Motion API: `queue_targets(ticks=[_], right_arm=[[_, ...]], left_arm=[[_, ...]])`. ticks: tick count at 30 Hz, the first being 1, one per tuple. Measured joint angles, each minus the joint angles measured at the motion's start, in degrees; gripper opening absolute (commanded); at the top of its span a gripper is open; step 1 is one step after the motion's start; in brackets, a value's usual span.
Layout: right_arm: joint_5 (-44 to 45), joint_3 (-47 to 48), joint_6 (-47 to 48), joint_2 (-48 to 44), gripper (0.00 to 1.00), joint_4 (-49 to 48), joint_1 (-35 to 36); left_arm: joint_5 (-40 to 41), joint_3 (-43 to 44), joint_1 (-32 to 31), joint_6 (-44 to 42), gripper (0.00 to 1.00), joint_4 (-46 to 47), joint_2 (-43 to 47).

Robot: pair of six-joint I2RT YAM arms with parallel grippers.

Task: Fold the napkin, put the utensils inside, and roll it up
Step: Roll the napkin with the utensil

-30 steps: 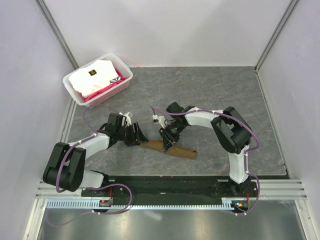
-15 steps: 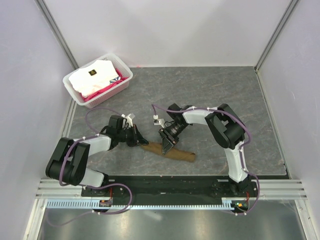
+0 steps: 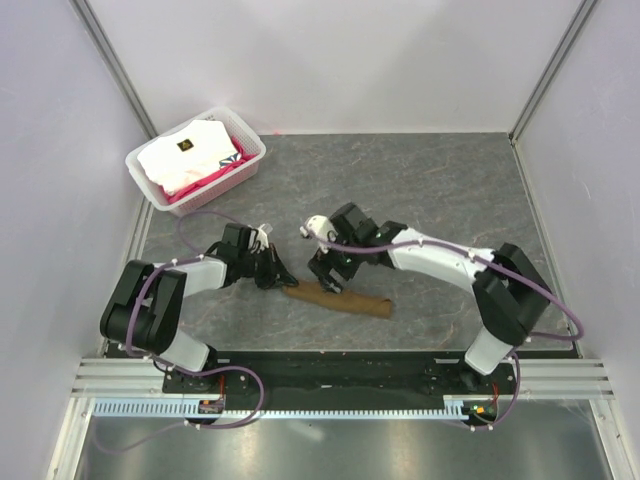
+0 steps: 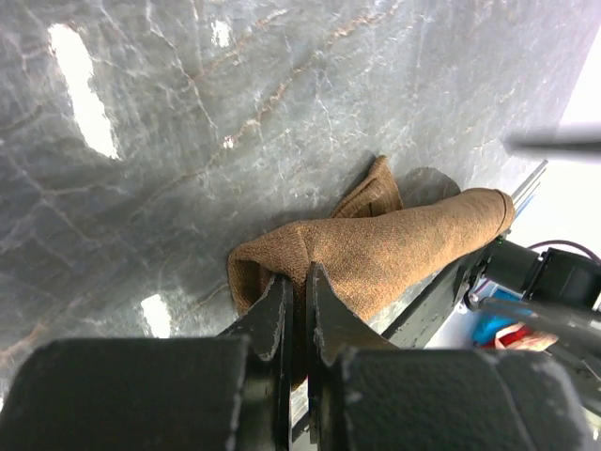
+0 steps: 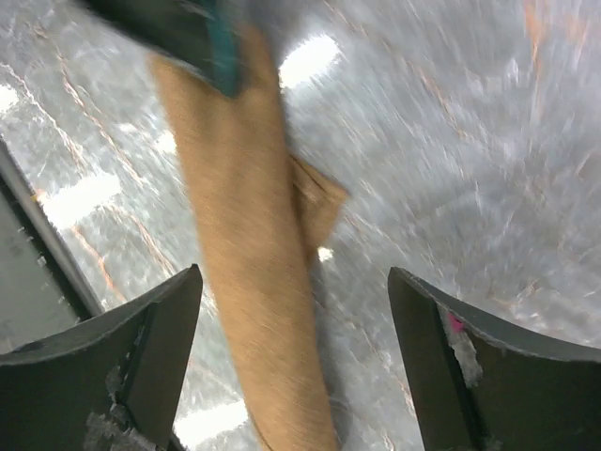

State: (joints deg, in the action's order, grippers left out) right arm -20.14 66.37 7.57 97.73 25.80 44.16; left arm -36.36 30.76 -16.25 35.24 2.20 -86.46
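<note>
The napkin (image 3: 340, 299) lies as a brown roll on the counter (image 3: 430, 180), in the lower middle of the top view. The left tool (image 4: 293, 291) is pressed nearly together and pinches the left end of the roll. The right tool (image 5: 293, 282) is spread wide, low over the roll, which runs between its two fingers (image 5: 160, 348) without touching them.

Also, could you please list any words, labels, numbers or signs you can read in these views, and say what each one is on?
Small dark tag on the white folded cloth in the basket: too small to read.
Rolled brown napkin: no text on it.
No other writing can be read in any view.
</note>
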Motion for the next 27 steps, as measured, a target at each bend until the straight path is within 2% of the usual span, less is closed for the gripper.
queue_targets(ticks=[5, 7, 14, 17, 18, 19, 20, 21, 22, 24, 27], right_arm=[[13.7, -3.4, 1.3, -3.2, 0.91, -4.6, 12.7], [16.4, -4.6, 1.3, -2.9, 0.9, -4.7, 14.8], [22.7, -5.5, 1.7, 1.3, 0.85, -4.6, 15.0], [23.3, -5.5, 2.0, 2.9, 0.77, -4.4, 14.9], [22.9, -5.4, 2.0, 3.5, 0.71, -4.4, 14.8], [22.8, -4.9, 2.1, 3.7, 0.68, -4.3, 14.5], [22.2, -4.7, 2.2, 4.1, 0.65, -4.2, 14.3], [21.2, -4.2, 2.0, 4.4, 0.57, -3.8, 14.1], [20.1, -3.9, 1.9, 4.8, 0.54, -3.7, 13.7], [17.3, -3.1, 1.7, 5.5, 0.45, -2.7, 12.7], [12.7, -0.7, 1.9, 7.1, 0.4, -0.5, 9.9]], left_arm=[[-1.2, 2.7, 0.1, 0.0, 0.02, -2.2, -3.2], [-1.7, 3.4, 0.2, 0.0, 0.02, -2.7, -4.0], [-2.3, 4.6, 0.2, -0.4, 0.02, -4.2, -4.8], [-2.4, 4.9, 0.2, -0.6, 0.02, -4.8, -4.8], [-2.4, 5.0, 0.2, -0.6, 0.02, -4.9, -4.8], [-2.5, 5.1, 0.2, -0.6, 0.06, -5.1, -4.9], [-2.6, 5.1, 0.2, -0.7, 0.12, -5.2, -4.9], [-2.7, 5.2, 0.2, -0.8, 0.2, -5.2, -4.9], [-2.7, 5.2, 0.2, -1.0, 0.36, -5.3, -4.9], [-2.6, 5.2, 0.2, -1.5, 0.53, -5.4, -4.8], [-1.1, 5.1, 0.2, -1.7, 0.62, -5.8, -2.7]])
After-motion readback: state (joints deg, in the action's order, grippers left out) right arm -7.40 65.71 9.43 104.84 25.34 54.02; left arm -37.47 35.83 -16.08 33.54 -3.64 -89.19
